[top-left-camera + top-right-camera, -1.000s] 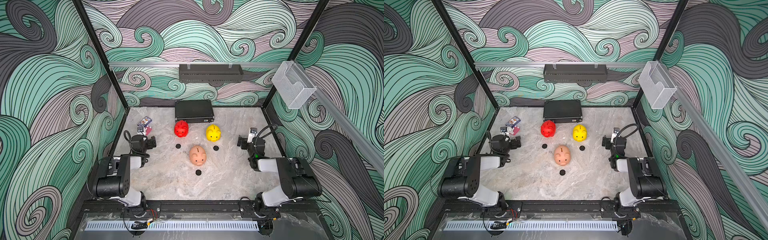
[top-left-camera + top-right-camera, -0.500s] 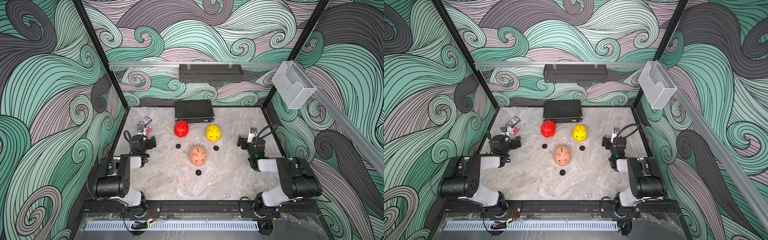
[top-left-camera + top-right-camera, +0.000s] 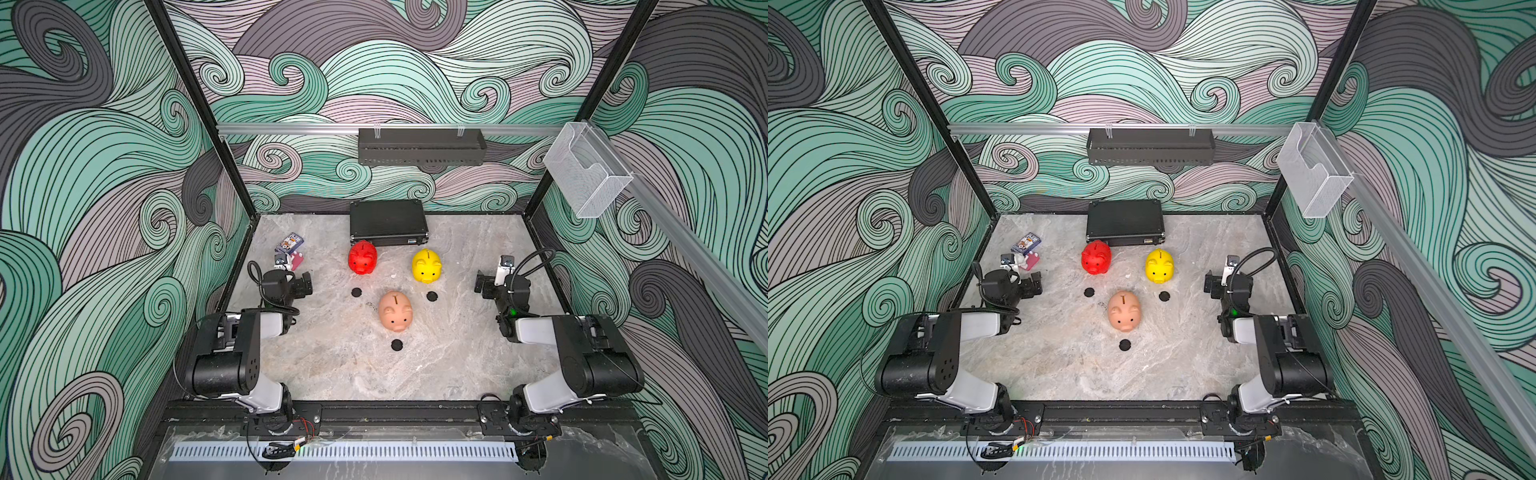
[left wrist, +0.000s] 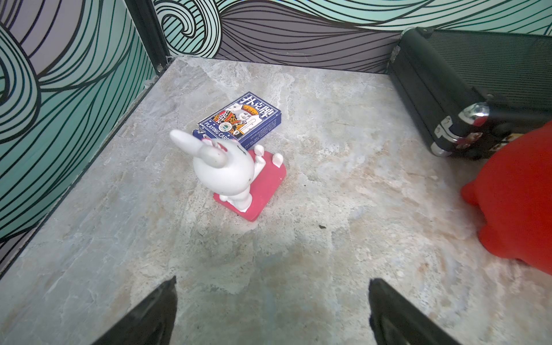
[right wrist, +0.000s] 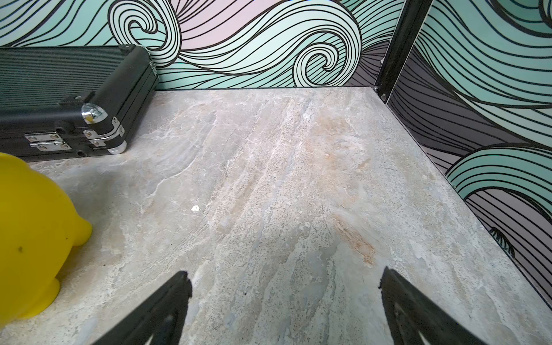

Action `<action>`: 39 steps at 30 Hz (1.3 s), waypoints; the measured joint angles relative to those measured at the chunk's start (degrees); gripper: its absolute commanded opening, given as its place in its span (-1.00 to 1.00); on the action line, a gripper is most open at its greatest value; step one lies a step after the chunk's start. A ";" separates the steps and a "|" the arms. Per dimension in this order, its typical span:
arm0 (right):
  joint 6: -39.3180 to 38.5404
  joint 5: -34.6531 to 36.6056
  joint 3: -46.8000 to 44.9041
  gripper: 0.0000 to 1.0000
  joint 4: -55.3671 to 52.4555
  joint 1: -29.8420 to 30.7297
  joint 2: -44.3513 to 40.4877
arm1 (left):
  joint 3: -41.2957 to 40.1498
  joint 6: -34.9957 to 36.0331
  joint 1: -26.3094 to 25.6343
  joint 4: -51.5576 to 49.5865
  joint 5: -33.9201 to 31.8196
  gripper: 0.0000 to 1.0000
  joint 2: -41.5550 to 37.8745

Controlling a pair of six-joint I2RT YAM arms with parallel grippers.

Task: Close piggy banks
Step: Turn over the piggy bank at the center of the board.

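Table stock, as we find it:

- Marble-patterned stone table (image 3: 457,374), carrying every item below.
- Black ribbed hard case (image 3: 388,220): back centre, against the rear wall.
- Glossy red plastic piggy bank (image 3: 363,257): close before the case's left corner.
- Glossy yellow plastic piggy bank (image 3: 427,265): right of the red one, apart from it.
- Glossy peach-pink plastic piggy bank (image 3: 395,311): nearer the front, between those two.
- Small black round plugs: we count three.
  - Left plug (image 3: 356,292): before the red bank.
  - Right plug (image 3: 432,296): before the yellow bank.
  - Near plug (image 3: 397,345): before the peach-pink bank.
- Blue cardboard playing-card box (image 4: 242,119): back left.
- White rabbit figurine on a red base (image 4: 227,170): just before the box.
- Left pincer (image 4: 271,286): before the figurine.
- Right pincer (image 5: 285,277): right of the yellow bank.
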 measured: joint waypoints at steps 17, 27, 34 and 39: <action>0.22 1.16 0.07 0.98 -0.83 0.07 -0.42 | 0.46 -1.27 -0.74 -6.32 -4.09 0.97 -3.93; 3.34 0.02 6.58 0.98 -18.47 0.44 -24.17 | 8.46 -13.42 -1.49 -23.93 -5.99 0.97 -22.08; 18.10 -0.07 10.23 0.99 -30.18 -0.09 -33.68 | 10.43 -24.94 -1.49 -35.23 -6.49 0.97 -28.52; 25.86 -2.60 9.18 0.99 -37.18 -1.36 -40.28 | 9.84 -34.42 -1.42 -38.95 -6.84 0.97 -33.66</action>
